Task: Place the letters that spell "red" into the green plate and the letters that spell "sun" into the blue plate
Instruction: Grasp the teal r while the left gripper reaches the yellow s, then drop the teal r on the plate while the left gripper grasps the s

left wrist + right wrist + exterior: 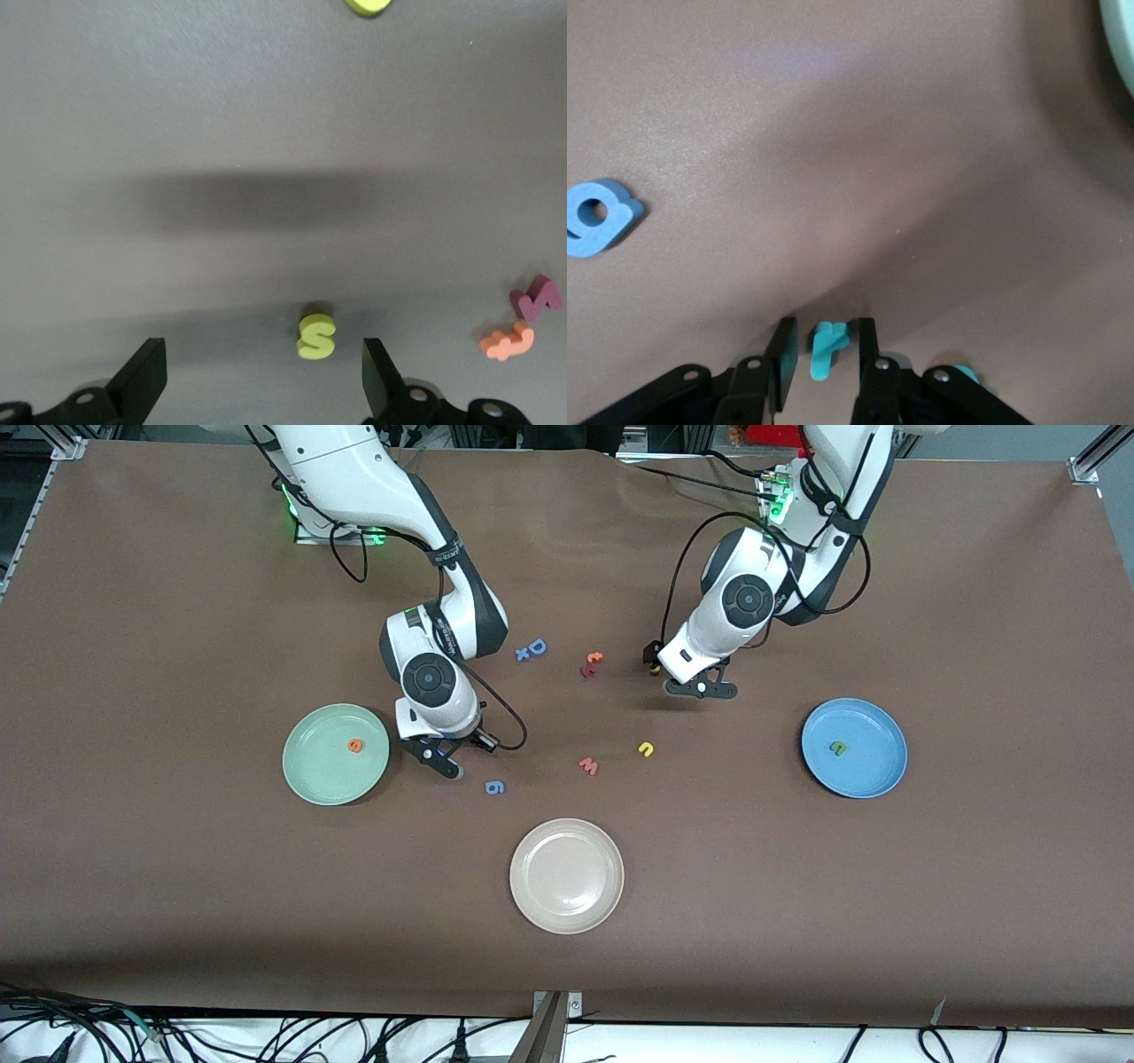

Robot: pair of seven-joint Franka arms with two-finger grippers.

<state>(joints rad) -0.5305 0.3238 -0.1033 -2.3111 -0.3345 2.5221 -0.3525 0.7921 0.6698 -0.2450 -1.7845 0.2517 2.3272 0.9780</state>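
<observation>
Between the jaws of our right gripper (825, 354) lies the teal "r" (827, 349), flat on the brown table (177, 886); the fingers (782, 361) stand narrowly apart on either side of it, and we cannot tell from the right wrist view whether they touch it; beside one finger a scrap of teal foam (967, 374) peeks out, too hidden to read; the front view shows none of this, since the gripper body covers both pieces there. Our left gripper (264, 376) stands wide open, with the yellow "s" (316, 336) on the table between its fingertips and clear of both; the front view hides that letter under the wrist. Only the front view shows the plates whole: the green plate (312, 779) beside our right gripper carries the orange "e" (355, 746); the blue plate (877, 775), toward the left arm's end, holds the dark green u/n shape (837, 748); the yellow u/n shape (646, 749) lies on the bare table, the pink-red "w" (589, 765) just beside it; a blue "g" (495, 786) sits near our right gripper; a beige-white plate (567, 908) sits nearest the camera; cables trail along the table's near edge.
</observation>
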